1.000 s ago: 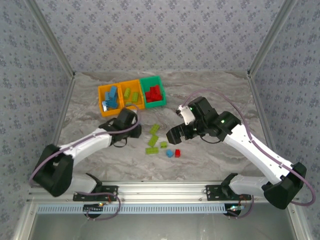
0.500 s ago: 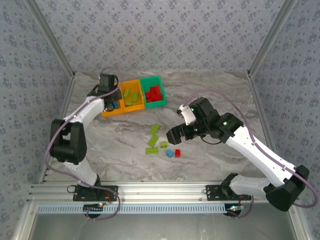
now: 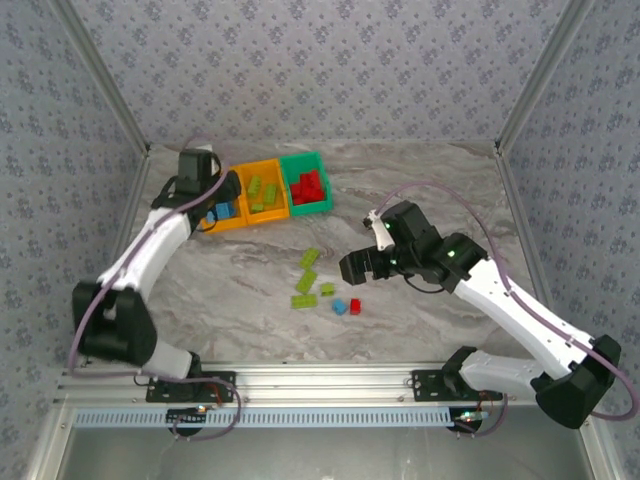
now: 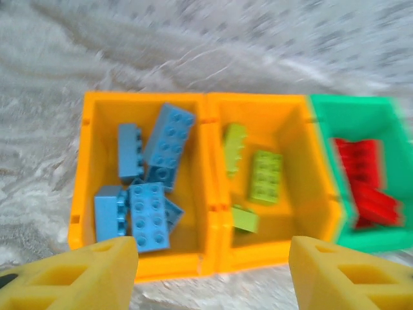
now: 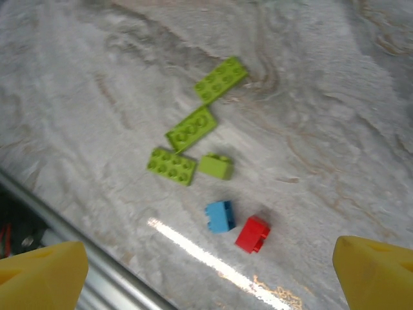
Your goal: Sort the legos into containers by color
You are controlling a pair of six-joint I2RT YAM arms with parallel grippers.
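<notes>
**Containers** (image 3: 268,213): three open-topped bins joined in a row at the far left of the counter (image 5: 322,129). The row runs left to right, and each bin's longer side runs near to far.

- The left orange bin (image 4: 145,97) holds blue bricks (image 4: 169,145), about five. They are heaped and overlapping. The largest is an eight-stud piece, with its long axis tilted slightly right of near-to-far.
- The middle orange bin (image 4: 258,97) holds three lime bricks (image 4: 266,175). Two lie roughly near-to-far and the third is a short piece at the near wall.
- The green bin (image 4: 352,101) holds red bricks (image 4: 361,168). They are stacked, and blur prevents a count.

**Loose pieces**, mid-counter, well apart from the bins:

- There are four loose lime bricks (image 5: 191,128). In the right wrist view, two flat eight-stud plates lie on a diagonal from lower left to upper right, one beyond the other.
- A third plate sits just below them, slanting the opposite way. A short lime block is just beside its right end.
- A loose blue brick (image 5: 220,216) and a loose red brick (image 5: 252,233) are both small and squarish. They sit side by side nearer the rail, apart from the lime group.

**Left hand** (image 4: 213,271): it hovers above the near wall of the two orange bins, fingers spread, with nothing between them.

**Right hand** (image 5: 206,278): it hangs above the loose pieces, fingers spread wide, and is empty.
</notes>
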